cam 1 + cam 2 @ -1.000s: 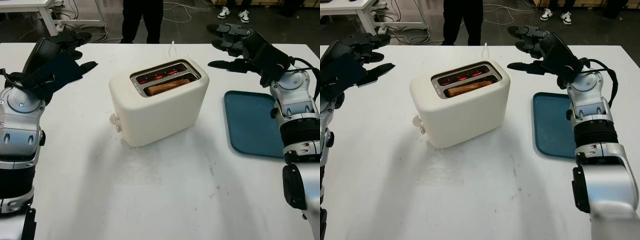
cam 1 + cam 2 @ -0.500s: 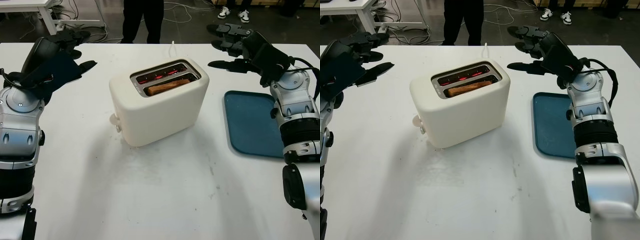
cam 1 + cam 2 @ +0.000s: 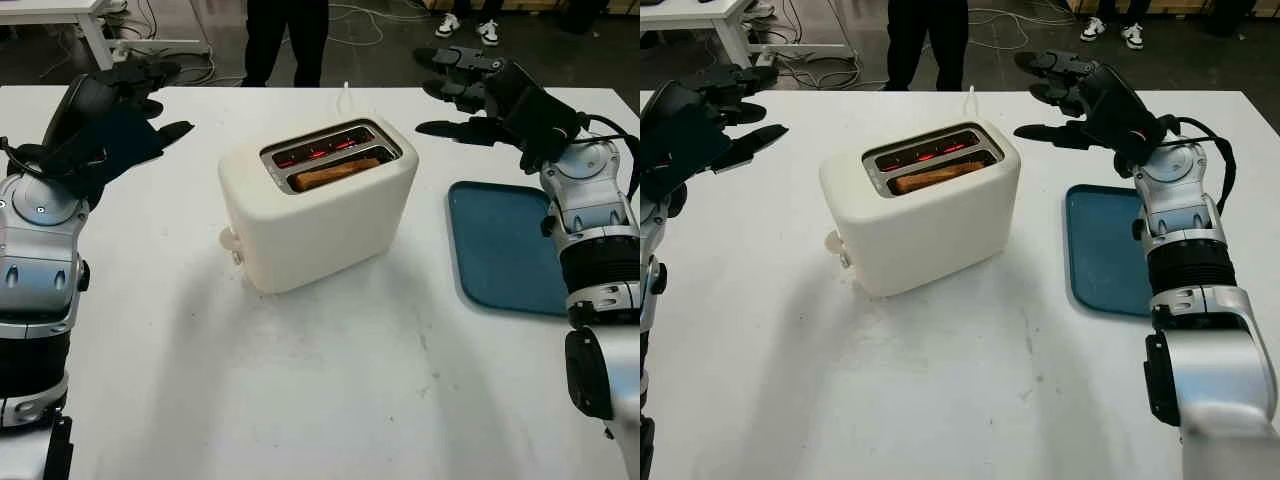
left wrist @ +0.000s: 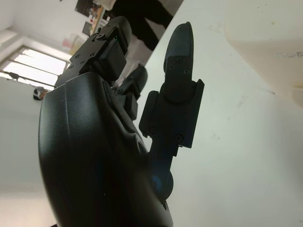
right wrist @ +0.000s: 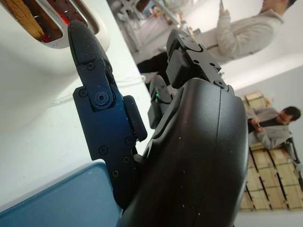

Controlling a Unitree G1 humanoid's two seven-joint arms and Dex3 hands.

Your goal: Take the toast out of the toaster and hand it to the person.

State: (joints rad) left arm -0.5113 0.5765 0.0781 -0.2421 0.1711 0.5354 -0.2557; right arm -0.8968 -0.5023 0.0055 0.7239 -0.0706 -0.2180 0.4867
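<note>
Toast (image 3: 335,174) remains in toaster (image 3: 318,203), hands unmoved.

Most of the toast (image 3: 336,173) is hidden down in the near slot of the toaster (image 3: 318,203); just its top edge peeks out. The blue tray (image 3: 505,248) is partly hidden behind the right arm. The person (image 3: 286,36) at the far side of the worktop (image 3: 320,380) is cut off by the top edge, so just dark legs show.
</note>
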